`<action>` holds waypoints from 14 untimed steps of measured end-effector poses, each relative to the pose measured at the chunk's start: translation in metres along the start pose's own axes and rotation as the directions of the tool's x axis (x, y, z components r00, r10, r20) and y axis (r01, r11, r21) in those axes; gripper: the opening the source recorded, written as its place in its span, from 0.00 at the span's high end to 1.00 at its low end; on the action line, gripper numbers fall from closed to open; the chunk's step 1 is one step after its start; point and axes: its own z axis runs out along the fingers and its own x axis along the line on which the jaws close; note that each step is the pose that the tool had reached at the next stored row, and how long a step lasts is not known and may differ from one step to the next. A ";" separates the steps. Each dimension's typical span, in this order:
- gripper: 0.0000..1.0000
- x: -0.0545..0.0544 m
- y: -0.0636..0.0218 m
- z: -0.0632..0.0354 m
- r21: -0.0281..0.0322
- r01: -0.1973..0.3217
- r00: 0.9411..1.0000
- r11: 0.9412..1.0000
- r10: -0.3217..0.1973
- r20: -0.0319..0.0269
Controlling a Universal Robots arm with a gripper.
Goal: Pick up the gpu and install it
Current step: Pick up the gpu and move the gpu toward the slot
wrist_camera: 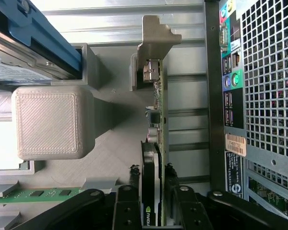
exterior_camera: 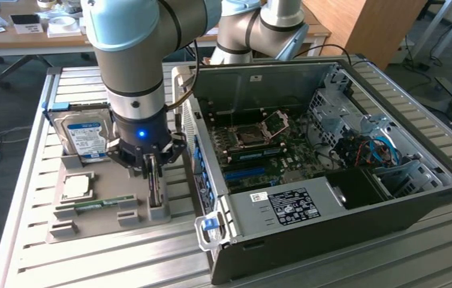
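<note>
Your arm (exterior_camera: 134, 66) stands almost straight up over the grey holder tray (exterior_camera: 106, 180) on the bench (exterior_camera: 90, 264), wrist pointing down, just to the exterior view's left of the open computer case (exterior_camera: 330, 210). Your claw (exterior_camera: 152, 174) (wrist_camera: 153, 191) is part shut, astride the gpu (exterior_camera: 157, 193) (wrist_camera: 156, 120), with one finger close beside each face. The gpu stands on edge in its slot in the tray, its silver bracket at the far end from the claw, and the hard drive (exterior_camera: 84, 135) stands upright near it.
</note>
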 end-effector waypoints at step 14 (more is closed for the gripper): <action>0.74 0.000 0.0000 -0.0001 0.000 0.000 1.000 1.000 0.000 0.000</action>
